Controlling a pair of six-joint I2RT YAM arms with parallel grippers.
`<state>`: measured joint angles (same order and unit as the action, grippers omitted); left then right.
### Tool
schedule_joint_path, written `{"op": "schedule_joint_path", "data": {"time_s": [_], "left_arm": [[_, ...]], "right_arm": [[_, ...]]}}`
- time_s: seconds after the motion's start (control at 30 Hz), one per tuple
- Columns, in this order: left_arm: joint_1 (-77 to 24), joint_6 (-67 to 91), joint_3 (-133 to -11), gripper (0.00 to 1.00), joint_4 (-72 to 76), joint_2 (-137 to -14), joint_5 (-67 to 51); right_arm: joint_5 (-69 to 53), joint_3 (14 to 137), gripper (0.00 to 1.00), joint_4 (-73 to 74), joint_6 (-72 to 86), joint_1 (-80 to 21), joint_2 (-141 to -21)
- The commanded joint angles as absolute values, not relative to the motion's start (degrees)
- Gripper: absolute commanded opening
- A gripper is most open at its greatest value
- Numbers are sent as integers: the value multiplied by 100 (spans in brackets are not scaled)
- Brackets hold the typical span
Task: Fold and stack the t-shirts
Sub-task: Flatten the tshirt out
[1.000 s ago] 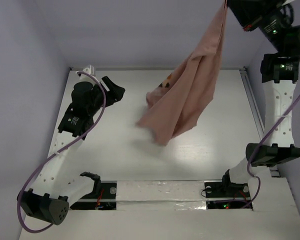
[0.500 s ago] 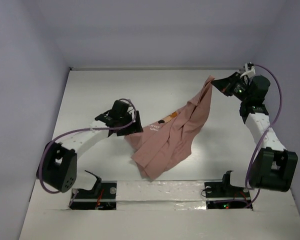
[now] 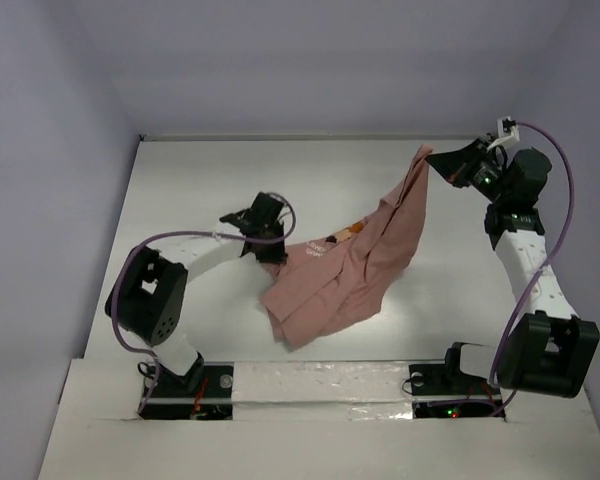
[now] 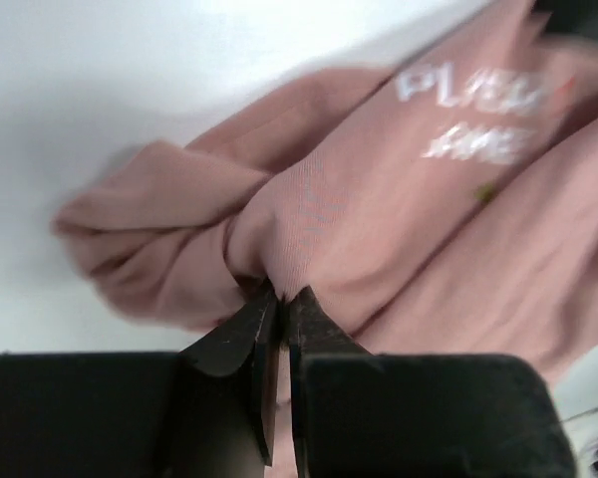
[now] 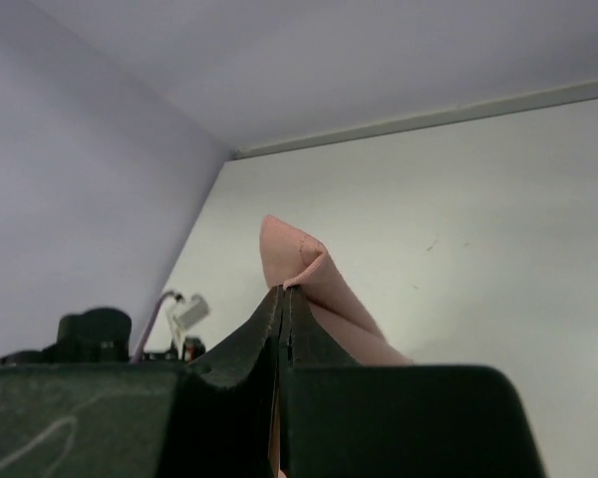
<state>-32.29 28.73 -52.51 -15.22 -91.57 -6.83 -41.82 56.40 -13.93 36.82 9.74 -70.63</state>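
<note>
On the white table [image 3: 200,180], seen from above, the salmon-pink t-shirt [image 3: 345,270] lies crumpled. The right gripper [image 3: 432,160] lifts the shirt's far right corner, and the left gripper [image 3: 277,252] pinches its left edge. From the left wrist, the fingers [image 4: 234,344] are clamped on a bunched fold of cloth just beside the shirt's white lettering [image 4: 468,115] — a thick grab, likely several layers. From the right wrist, the fingers [image 5: 244,339] are shut tight on a thin peak of fabric. To spread the shirt well, both arms should probably draw apart and upward evenly — slowly, so neither pinch slips — until it hangs flat.
</note>
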Motion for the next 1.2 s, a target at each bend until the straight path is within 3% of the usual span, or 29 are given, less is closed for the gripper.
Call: {"op": "schedule_joint_path", "data": {"time_s": [0.0,0.17,0.27,0.37,0.47,0.57,0.73,0.77,0.8,0.83,0.87,0.9,0.97,1.07,1.13,1.17], "left_arm": [[-3033,2594,-7027,0,-1596,-8991,-72],[-2480,2154,-9933,0,-2319,-9096,107],[-2075,2180,-10930,0,-2592,-9158,-156],[-1794,2197,-11275,0,-2654,-9045,-254],[-1565,2092,-11128,0,-2619,-8921,-211],[-1372,1916,-10716,0,-2707,-8859,-115],[-1038,1697,-9775,0,-2549,-9043,-96],[-985,1592,-9556,3,-2497,-9140,-97],[-984,1547,-9484,21,-2461,-9393,-62],[-915,1529,-9457,32,-2539,-9526,-62],[-914,1555,-9292,41,-2584,-9623,-192],[-914,1582,-9064,60,-2427,-9546,-237],[-914,1687,-8302,71,-2154,-9291,-203],[-914,1880,-7475,70,-2135,-8843,-10],[-914,2065,-6972,68,-2197,-8404,167],[-914,2152,-6456,68,-2197,-8237,158]], "right_arm": [[-4657,6509,0,-2205,4367,1011,-7171],[-4860,8180,0,-2435,4912,958,-7506],[-4974,9077,0,-2303,5115,958,-7550],[-5246,9194,0,-2040,4923,958,-7296],[-5221,8476,0,-1391,4310,958,-6550],[-4319,6354,0,-698,3555,801,-5592],[-3017,3993,0,200,2831,747,-4765],[-2823,3729,0,307,2673,747,-4642],[-2578,3492,0,386,2611,695,-4641],[-2506,3220,16,691,2576,694,-4536],[-2383,3173,26,842,2636,694,-4448],[-2373,3121,55,896,2741,694,-4308],[-2163,3242,84,1527,2856,633,-4263],[-1987,3252,83,2012,2856,502,-4087],[-2065,3234,67,2039,2909,431,-4043],[-2065,3217,52,2004,2961,431,-4043]]}}
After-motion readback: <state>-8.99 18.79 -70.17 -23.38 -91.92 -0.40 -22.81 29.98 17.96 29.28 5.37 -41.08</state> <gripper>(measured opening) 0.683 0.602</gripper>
